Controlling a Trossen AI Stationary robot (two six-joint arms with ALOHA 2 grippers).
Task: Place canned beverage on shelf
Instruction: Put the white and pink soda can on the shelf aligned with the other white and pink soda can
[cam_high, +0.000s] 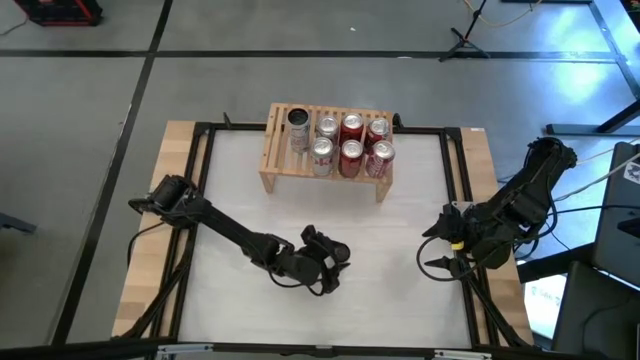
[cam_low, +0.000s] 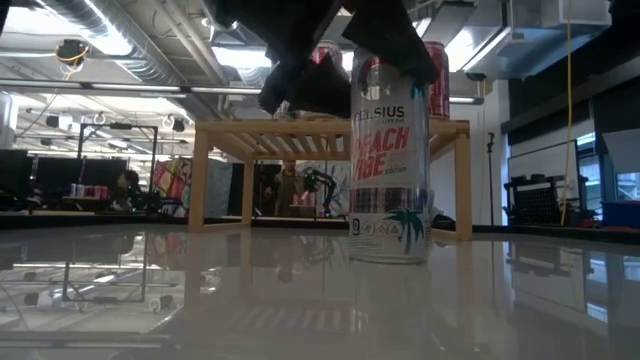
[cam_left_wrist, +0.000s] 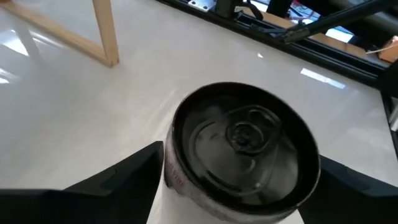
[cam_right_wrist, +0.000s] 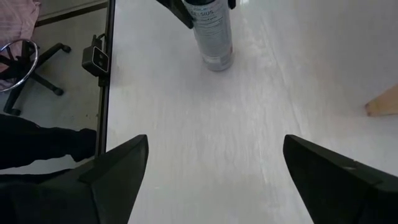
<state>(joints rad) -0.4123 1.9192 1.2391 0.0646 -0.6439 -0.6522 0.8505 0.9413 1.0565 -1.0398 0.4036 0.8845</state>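
Observation:
A tall silver can (cam_low: 390, 170) with red lettering stands upright on the white table, in front of the light-wood shelf (cam_high: 280, 150). Its dark top shows in the left wrist view (cam_left_wrist: 242, 143). My left gripper (cam_high: 322, 262) is above it, with a finger on either side of its upper part. Several red and silver cans (cam_high: 350, 145) stand on the shelf's slatted top. My right gripper (cam_high: 437, 255) is open and empty near the table's right edge, pointing toward the can (cam_right_wrist: 211, 34). My left gripper is closing on the can's upper wall just below the rim (cam_left_wrist: 171, 177), with the can between its two fingers (cam_left_wrist: 134, 171). The fingers come from above, slanting down. The can stays upright with its base (cam_low: 388, 255) on the table.
The shelf's left part (cam_high: 275, 125) has bare slats beside a dark-topped can (cam_high: 298, 118). Black frame rails (cam_high: 195, 180) run along the table's sides. White table surface (cam_high: 400, 230) lies open between the can and the shelf.

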